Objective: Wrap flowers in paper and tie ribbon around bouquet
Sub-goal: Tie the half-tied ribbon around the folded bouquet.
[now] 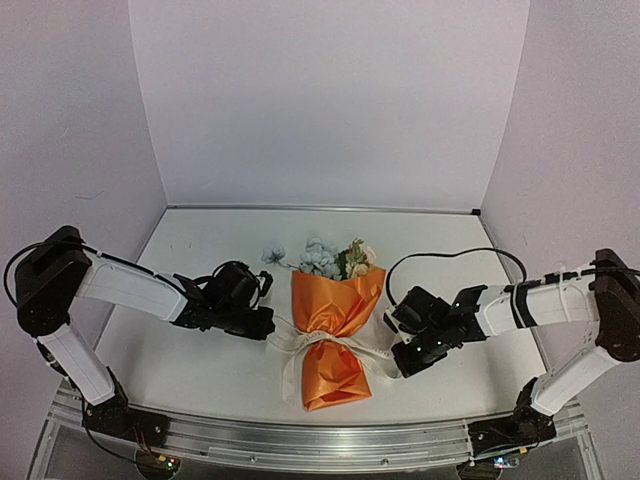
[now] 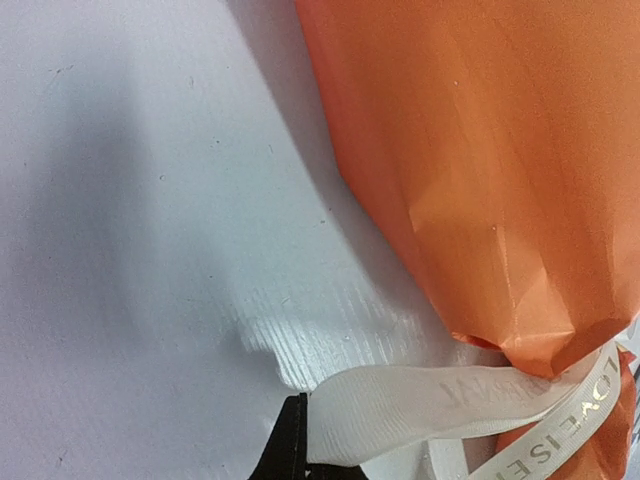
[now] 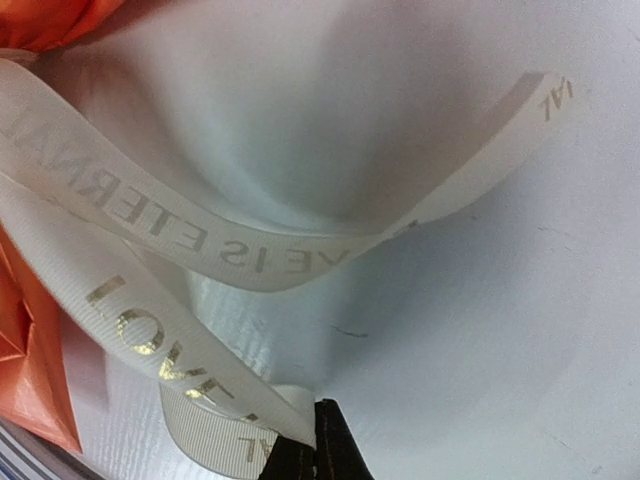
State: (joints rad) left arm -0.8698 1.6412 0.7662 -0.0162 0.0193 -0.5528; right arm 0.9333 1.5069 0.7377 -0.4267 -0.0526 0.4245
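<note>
In the overhead view the bouquet (image 1: 335, 330) lies on the white desk (image 1: 190, 375) at the centre of the frame, a little below the middle, with its wide end toward the top of the picture. The flowers (image 1: 322, 258), pale blue and cream blooms with green leaves, stick out of that upper end. The orange paper (image 1: 338, 298) is pinched in at a waist and flares again toward the bottom of the frame. The cream ribbon (image 1: 322, 343) circles that waist, with a strand running out to either side. The left end effector (image 1: 268, 326) sits just left of the waist, and the right end effector (image 1: 402, 366) just right of it and slightly lower in the frame. In the left wrist view the ribbon (image 2: 420, 408), with faint printed lettering, comes from under the orange paper (image 2: 480, 170) at lower right and ends at the black tip of the left end effector (image 2: 293, 452) at the bottom edge, which is closed on it. In the right wrist view the ribbon (image 3: 210, 245) arcs across the frame in loose curves reading "LOVE IS ETERNAL", one fold running down into the closed right end effector (image 3: 315, 448) at bottom centre, with orange paper (image 3: 30, 350) at the left edge.
</note>
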